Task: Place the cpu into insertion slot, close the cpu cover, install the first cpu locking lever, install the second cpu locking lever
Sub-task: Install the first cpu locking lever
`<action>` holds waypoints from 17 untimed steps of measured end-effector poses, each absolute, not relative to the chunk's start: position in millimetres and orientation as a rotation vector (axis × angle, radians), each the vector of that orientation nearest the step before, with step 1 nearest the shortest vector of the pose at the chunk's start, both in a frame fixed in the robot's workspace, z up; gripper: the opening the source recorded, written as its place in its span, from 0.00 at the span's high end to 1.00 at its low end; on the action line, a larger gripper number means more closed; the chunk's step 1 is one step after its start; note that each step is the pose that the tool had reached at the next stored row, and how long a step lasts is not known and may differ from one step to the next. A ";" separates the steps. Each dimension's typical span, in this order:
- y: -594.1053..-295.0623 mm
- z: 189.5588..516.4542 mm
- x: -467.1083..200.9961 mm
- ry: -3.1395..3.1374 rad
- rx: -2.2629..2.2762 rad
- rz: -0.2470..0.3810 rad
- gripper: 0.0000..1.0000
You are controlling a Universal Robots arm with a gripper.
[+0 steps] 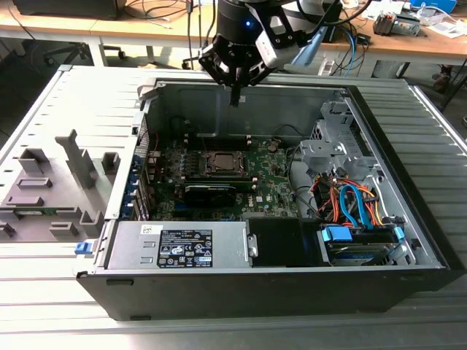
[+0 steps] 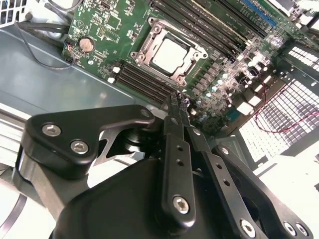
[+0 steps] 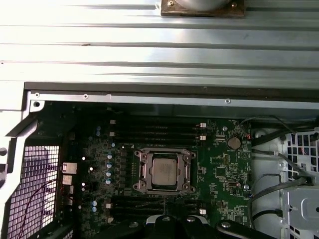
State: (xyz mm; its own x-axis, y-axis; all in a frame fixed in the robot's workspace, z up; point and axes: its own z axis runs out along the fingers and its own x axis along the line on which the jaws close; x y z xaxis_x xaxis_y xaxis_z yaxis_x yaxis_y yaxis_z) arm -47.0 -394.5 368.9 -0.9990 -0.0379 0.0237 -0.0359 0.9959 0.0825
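1. On the grey ribbed table (image 1: 66,102) lay the big open computer case (image 1: 219,295), and I looked down into it through my cameras from far away.
2. Flat on the floor of the case was the green board (image 1: 271,179), with long black slots next to its middle part.
3. Above the back wall of the case hung the gripper (image 1: 235,93), high up and well apart from the board. In the second wrist view the gripper (image 2: 178,101) had its two jaws pressed together, and nothing was held between them.
4. Near the middle of the board sat the insertion slot (image 1: 221,163), touched by nothing.
5. The cpu cover (image 3: 142,172) looked to me to be lying flat over the slot, like a thin metal picture frame.
6. The cpu (image 3: 165,172) lay inside the slot, and its silvery top (image 2: 169,53) showed through the window of the cover.
7. So I judged that the first two jobs were done and the work stood at the locking levers. I could not see those thin levers well enough to say if they were hooked down. I thought that job would call for a slow drop to the slot's edge, a careful aim at a very thin bar, and a steady push.
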 end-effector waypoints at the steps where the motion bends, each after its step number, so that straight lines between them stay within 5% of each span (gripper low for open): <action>1: -394.5 368.9 -47.5 -3.113 0.058 -0.128 0.89; 17: -394.6 367.5 -53.2 -3.113 0.058 -0.128 0.89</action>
